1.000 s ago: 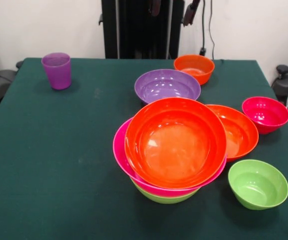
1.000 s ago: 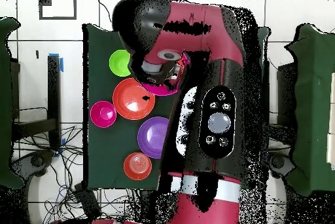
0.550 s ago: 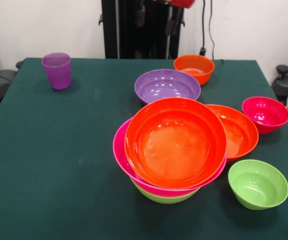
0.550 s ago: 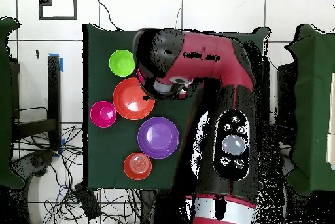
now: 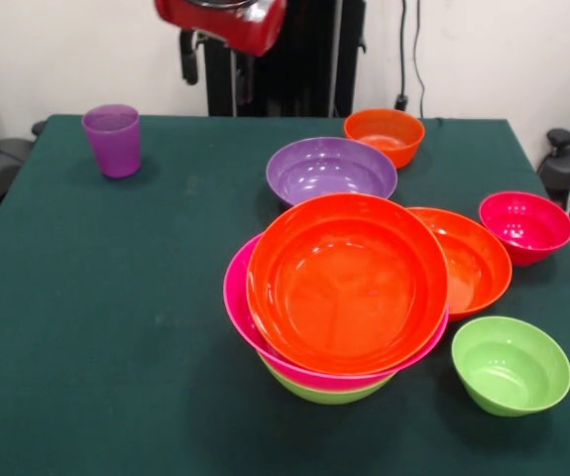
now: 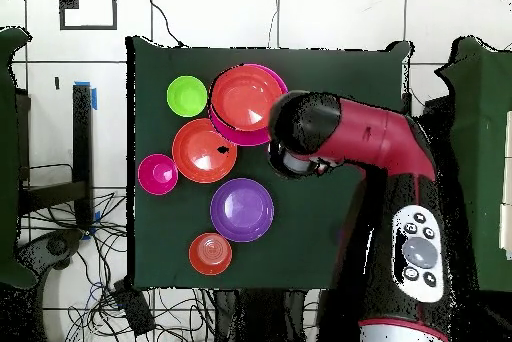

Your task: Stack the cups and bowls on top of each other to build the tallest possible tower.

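Purple cup (image 5: pixel 112 140) stands upright at upper left of the green table (image 5: pixel 96 327). Gripper (image 5: pixel 212 67) hangs at the top edge, left of centre; whether it is open or closed cannot be told. Tower (image 5: pixel 339 293) sits centre-right, lime bowl lowest, pink, then orange. Single bowls ring it to the right.

Gripper (image 5: pixel 210 61) cut by top edge; purple cup (image 5: pixel 112 140) hidden overhead.

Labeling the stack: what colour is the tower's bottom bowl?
Lime green bottom bowl, under the pink one; front view shows it best.
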You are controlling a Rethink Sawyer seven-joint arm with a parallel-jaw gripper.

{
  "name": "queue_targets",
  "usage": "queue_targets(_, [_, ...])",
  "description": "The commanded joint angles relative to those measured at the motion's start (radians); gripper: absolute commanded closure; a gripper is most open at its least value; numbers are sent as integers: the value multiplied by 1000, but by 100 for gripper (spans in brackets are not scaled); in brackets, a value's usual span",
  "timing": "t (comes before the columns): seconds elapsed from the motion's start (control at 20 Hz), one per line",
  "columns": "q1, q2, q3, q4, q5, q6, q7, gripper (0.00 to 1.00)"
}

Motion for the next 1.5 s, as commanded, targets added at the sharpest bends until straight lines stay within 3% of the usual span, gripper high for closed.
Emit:
queue_targets(0.05, [-53, 37, 144, 194, -100, -184, -234, 0])
queue_targets(0.4, [-78, 59, 189, 247, -139, -299, -195, 0])
queue_targets(0.7, [-46, 48, 187, 261, -178, -326, -127, 0])
queue_targets(0.9, [0, 28, 170, 251, -193, -281, -84, 0])
queue_targets(1.3, [25, 18, 166, 292, -179, -340, -34, 0])
queue_targets(1.5, [-5, 29, 187, 345, -159, -405, -37, 0])
